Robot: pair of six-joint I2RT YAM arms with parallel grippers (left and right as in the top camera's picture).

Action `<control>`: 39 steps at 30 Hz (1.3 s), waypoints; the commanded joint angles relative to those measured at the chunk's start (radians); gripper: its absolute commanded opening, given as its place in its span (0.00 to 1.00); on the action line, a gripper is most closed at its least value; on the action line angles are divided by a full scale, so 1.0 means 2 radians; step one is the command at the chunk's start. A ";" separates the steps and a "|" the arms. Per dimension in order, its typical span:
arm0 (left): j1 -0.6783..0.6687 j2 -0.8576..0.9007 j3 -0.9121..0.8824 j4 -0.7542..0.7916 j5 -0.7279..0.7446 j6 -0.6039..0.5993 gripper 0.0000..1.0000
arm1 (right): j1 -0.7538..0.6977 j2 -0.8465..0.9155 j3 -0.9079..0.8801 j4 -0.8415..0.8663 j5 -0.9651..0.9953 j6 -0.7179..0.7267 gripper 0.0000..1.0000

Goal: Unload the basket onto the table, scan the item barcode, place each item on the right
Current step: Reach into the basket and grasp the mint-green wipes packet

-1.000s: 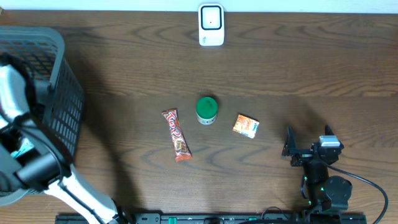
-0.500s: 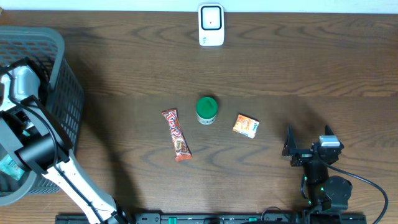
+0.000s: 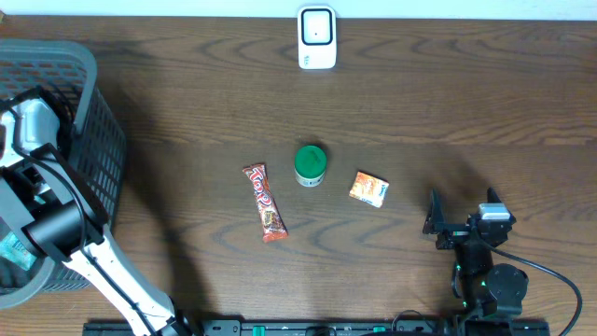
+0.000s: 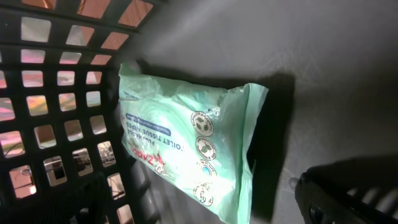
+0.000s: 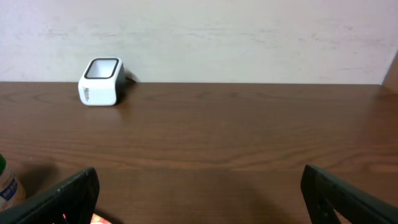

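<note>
Dark brown wood makes up the table (image 3: 466,103), and a grey mesh basket (image 3: 98,159) stands at its left edge. The left arm (image 3: 56,233) reaches over the rim and down into this basket. From the left wrist view, the left gripper (image 4: 214,208) hangs above the basket floor with its jaws spread wide. One dark finger (image 4: 348,193) shows at the lower right of that view, and nothing is clamped between the two. Below the gripper a pale green pack of wipes (image 4: 180,143) lies flat on the basket floor, with one end against the latticed wall. A white scanner (image 3: 316,37) sits at the far edge of the table, near the middle. Three items lie in a loose row at the centre of the table, apart from one another: a red-and-orange candy bar (image 3: 265,202), a green-lidded jar (image 3: 310,164) standing upright, and a small orange packet (image 3: 369,189). The right gripper (image 3: 463,198) is raised above the table at the near right, well apart from the packet. Its jaws are fully spread and empty, and it points toward the far wall.
</note>
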 commanded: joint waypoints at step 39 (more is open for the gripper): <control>0.093 0.006 -0.059 0.009 0.022 0.017 0.07 | -0.001 -0.001 -0.001 -0.002 0.001 0.007 0.99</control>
